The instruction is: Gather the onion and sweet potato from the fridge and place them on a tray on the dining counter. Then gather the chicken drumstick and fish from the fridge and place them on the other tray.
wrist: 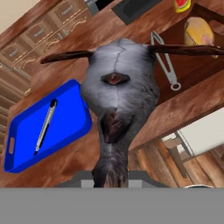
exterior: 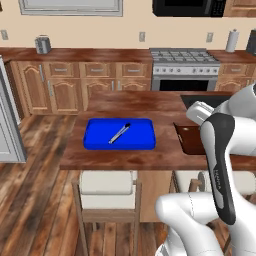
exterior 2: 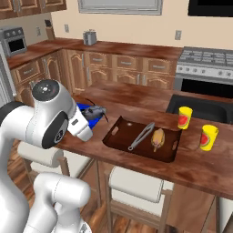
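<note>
The fish (wrist: 120, 87), a grey body with thin dark fins spread to either side, is clamped in the pincer (wrist: 110, 178). The jaws are closed most of the way onto its tail end, so its length runs straight out from the fingers along the hand's own line of sight, thick end furthest from the hand. In the right base view the fish (exterior 2: 96, 110) hangs above the dining counter (exterior 2: 136, 98), just off the brown tray (exterior 2: 119, 132) at its short end with the slot handle, not yet over its floor. That brown tray is the landmark that matters. On it lies the chicken drumstick (exterior 2: 158, 138), towards the end far from the fish, with a pair of metal tongs (exterior 2: 141, 135) slanting across the floor between the drumstick and the near end. I judge this the tray the fish belongs on, since its partner in the task already sits there. The coming move turns on one thing: the brown tray lies to the robot's right of the fish, and the free floor is at the near end, on the fish's side of the tongs. A short carry sideways, then down, should do it. The risk is laying the body across the tongs. Beyond the fish, away from the brown tray, sits the blue tray (exterior: 100, 137) carrying a slim utensil (exterior: 120, 133). Two yellow cups (exterior 2: 184, 117) stand past the brown tray's far end.
</note>
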You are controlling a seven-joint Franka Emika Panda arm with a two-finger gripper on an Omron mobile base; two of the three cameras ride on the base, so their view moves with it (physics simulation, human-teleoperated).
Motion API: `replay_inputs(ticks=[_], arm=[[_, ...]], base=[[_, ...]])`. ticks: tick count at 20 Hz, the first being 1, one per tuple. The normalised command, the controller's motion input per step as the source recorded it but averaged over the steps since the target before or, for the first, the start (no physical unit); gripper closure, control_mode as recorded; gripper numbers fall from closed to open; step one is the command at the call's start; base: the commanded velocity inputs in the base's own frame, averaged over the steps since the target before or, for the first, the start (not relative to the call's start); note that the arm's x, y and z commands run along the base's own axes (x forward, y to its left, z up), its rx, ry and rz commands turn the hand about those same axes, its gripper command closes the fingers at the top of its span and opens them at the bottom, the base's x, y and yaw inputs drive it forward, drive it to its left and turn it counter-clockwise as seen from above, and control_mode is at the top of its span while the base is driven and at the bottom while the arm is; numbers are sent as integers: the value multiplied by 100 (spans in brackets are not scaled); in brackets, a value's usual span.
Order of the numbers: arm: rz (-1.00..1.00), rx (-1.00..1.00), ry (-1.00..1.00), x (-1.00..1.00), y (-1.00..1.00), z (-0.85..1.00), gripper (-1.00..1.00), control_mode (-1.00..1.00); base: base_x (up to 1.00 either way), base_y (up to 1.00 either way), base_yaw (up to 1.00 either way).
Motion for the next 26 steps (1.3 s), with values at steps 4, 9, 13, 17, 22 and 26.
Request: replay_inputs(ticks=[4,9,13,17,22,26], arm=[[0,0,0,0,0,0,100,100],[0,0,0,0,0,0,100,100],[-8,1,0,21,-13,-2,100,-100],[-5,0,0,32,-18,-9,100,-100],[-1,0,0,31,-22,-13,100,-100],[1,-7,0,44,-10,-39,100,-100]], base=[[9,-24,-10],[14,-22,-10],[0,0,0],[0,0,0],[0,0,0],[0,0,0]])
